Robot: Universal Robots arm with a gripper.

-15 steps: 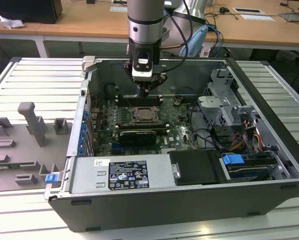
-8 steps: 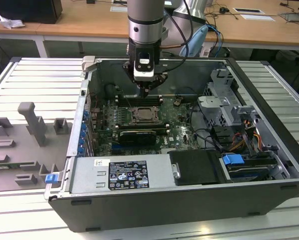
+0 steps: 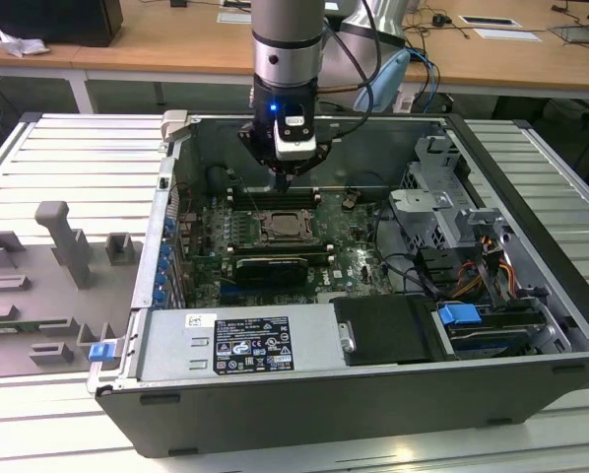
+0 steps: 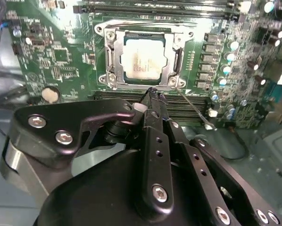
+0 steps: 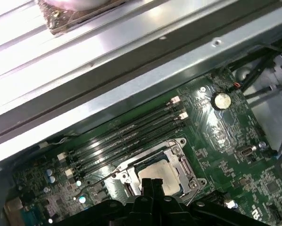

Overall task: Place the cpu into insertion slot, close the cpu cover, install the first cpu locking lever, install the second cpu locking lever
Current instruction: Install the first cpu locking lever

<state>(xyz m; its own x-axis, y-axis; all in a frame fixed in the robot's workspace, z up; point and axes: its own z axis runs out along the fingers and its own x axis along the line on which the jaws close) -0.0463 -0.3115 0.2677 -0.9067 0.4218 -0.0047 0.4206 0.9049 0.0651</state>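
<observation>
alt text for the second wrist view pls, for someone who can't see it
The cpu sits in the insertion slot on a green motherboard, with the silver cpu cover lying flat around it. The black gripper, shut, has its tip at one edge of the socket, beside a thin metal lever sticking out at an angle.

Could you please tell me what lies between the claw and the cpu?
In the second wrist view, one side of the silver cpu cover lies between the claw and the cpu.

An open computer case [image 3: 373,419] lies on a slatted table [image 3: 48,163] beside grey fixtures [image 3: 66,246].
</observation>
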